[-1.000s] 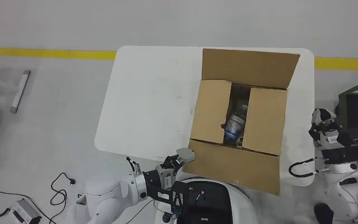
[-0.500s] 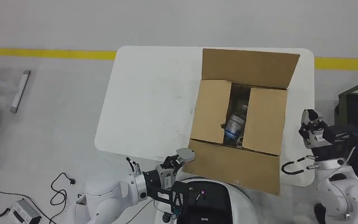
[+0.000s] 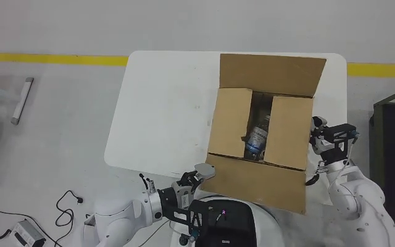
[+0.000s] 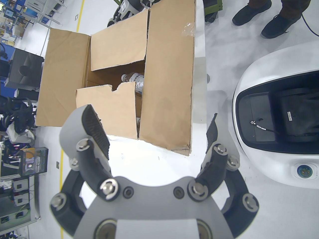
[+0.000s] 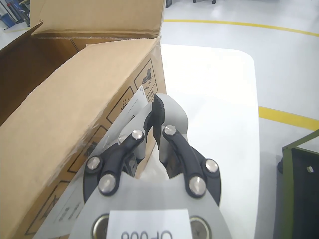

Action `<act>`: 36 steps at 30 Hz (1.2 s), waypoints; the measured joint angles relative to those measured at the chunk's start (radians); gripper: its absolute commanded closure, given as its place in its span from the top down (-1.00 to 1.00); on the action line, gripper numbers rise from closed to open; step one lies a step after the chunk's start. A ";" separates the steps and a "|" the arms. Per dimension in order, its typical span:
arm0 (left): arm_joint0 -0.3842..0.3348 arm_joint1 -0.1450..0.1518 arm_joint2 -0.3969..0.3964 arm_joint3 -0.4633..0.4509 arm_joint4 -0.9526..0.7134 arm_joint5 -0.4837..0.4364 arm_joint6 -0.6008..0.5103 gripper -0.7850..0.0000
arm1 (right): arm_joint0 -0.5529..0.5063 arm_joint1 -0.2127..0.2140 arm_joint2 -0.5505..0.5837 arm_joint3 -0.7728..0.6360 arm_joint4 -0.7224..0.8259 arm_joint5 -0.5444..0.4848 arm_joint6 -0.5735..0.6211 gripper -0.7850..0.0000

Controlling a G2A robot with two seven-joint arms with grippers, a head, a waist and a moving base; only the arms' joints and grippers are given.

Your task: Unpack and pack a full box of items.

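**Inspector:** Where is the cardboard box located?

**Technician:** It is set on the right-hand part of the white table. The far flap is folded back. The near flap is folded out past the table's near edge. The two side flaps are left partly turned in over the opening.

**Inspector:** What is seen inside?

**Technician:** A bottle with a label is seen lying on its side in the gap between the side flaps. Any other contents are hidden by the flaps and cannot be identified.

**Inspector:** How is the left gripper configured?

**Technician:** Its fingers are spread wide apart, and nothing is held between them. It is positioned at the near edge of the table, just beside the left corner of the near flap, and is pointed toward the box.

**Inspector:** And the right gripper?

**Technician:** Its fingers are brought together, pad against pad, with nothing clamped. It is positioned alongside the box's right outer wall, close to a white label stuck on that wall. Whether the wall is touched by a finger cannot be determined
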 measured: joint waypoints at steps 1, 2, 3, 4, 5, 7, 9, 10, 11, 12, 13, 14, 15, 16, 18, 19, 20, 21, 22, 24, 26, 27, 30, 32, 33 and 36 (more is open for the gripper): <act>0.000 0.000 0.000 0.000 0.000 0.000 0.000 1.00 | 0.007 0.000 -0.005 0.004 -0.001 -0.003 -0.001 -1.00; 0.000 0.000 0.000 0.000 0.000 0.000 0.000 1.00 | 0.013 -0.001 -0.010 0.007 -0.002 -0.005 -0.002 -1.00; 0.000 0.000 0.000 0.000 0.000 0.000 0.000 1.00 | 0.020 -0.001 -0.015 0.011 -0.004 -0.008 -0.003 -1.00; 0.000 0.000 0.000 0.000 0.000 0.000 0.000 1.00 | 0.024 -0.001 -0.018 0.013 -0.006 -0.009 -0.004 -1.00; 0.000 0.000 0.000 0.000 0.000 0.000 0.000 1.00 | 0.028 -0.001 -0.021 0.015 -0.006 -0.009 -0.005 -1.00; 0.000 0.000 0.000 0.000 0.000 0.000 0.000 1.00 | 0.035 -0.002 -0.023 0.018 -0.004 -0.008 -0.006 -1.00; 0.000 0.000 0.000 0.000 0.000 0.000 0.000 1.00 | 0.041 -0.002 -0.022 0.020 0.004 -0.003 -0.007 -1.00; 0.000 0.000 0.000 0.000 0.000 0.000 0.000 1.00 | 0.042 -0.002 -0.021 0.019 0.006 -0.002 -0.006 -1.00; 0.000 0.000 0.000 0.000 0.000 0.000 0.000 1.00 | 0.042 -0.002 -0.018 0.017 0.007 0.000 -0.006 -1.00; 0.000 0.000 0.000 0.000 0.000 0.000 0.000 1.00 | 0.038 -0.002 -0.014 0.011 0.009 0.000 -0.007 -1.00; 0.000 0.000 0.000 0.000 0.000 0.000 0.000 1.00 | 0.033 -0.002 -0.009 0.005 0.011 0.000 -0.009 -1.00; 0.000 0.000 0.000 0.000 0.000 0.000 0.000 1.00 | 0.025 -0.002 -0.002 -0.003 0.016 -0.001 -0.011 -1.00; 0.000 0.000 0.000 0.000 0.000 0.000 0.000 1.00 | 0.014 -0.001 0.008 -0.014 0.026 -0.001 -0.014 -1.00; 0.002 0.000 0.001 0.002 -0.004 0.005 0.000 1.00 | 0.004 -0.001 0.017 -0.023 0.035 -0.001 -0.016 -1.00; 0.002 -0.001 0.008 0.010 -0.009 0.027 -0.006 1.00 | -0.019 -0.001 0.038 -0.048 0.056 0.000 -0.018 -1.00; 0.000 -0.001 0.011 0.013 -0.008 0.034 -0.011 1.00 | -0.029 -0.001 0.047 -0.059 0.064 -0.001 -0.018 -1.00; -0.004 -0.002 0.015 0.015 -0.006 0.038 -0.015 1.00 | -0.039 -0.001 0.056 -0.070 0.072 -0.001 -0.018 -1.00; -0.010 -0.002 0.020 0.018 -0.002 0.040 -0.019 1.00 | -0.051 -0.001 0.068 -0.085 0.081 -0.003 -0.018 -1.00; -0.016 -0.002 0.025 0.021 0.003 0.039 -0.023 1.00 | -0.060 -0.001 0.076 -0.095 0.087 -0.004 -0.018 -1.00; -0.029 -0.002 0.035 0.028 0.011 0.036 -0.027 1.00 | -0.077 0.000 0.092 -0.115 0.097 -0.008 -0.017 -1.00; -0.041 -0.002 0.045 0.036 0.018 0.038 -0.031 1.00 | -0.088 0.000 0.104 -0.127 0.105 -0.012 -0.016 -1.00; -0.049 -0.002 0.050 0.042 0.021 0.043 -0.034 1.00 | -0.093 0.000 0.110 -0.132 0.109 -0.015 -0.015 -1.00; -0.069 -0.005 0.067 0.056 0.023 0.059 -0.042 1.00 | -0.099 0.000 0.118 -0.137 0.115 -0.020 -0.013 -1.00; -0.083 -0.007 0.079 0.057 0.028 0.068 -0.043 1.00 | -0.101 0.000 0.120 -0.137 0.112 -0.027 -0.011 -1.00; -0.093 -0.008 0.087 0.056 0.029 0.074 -0.041 1.00 | -0.102 0.001 0.120 -0.135 0.107 -0.035 -0.007 -1.00; -0.119 -0.011 0.103 0.051 0.032 0.088 -0.041 1.00 | -0.105 0.003 0.114 -0.132 0.089 -0.072 0.006 -1.00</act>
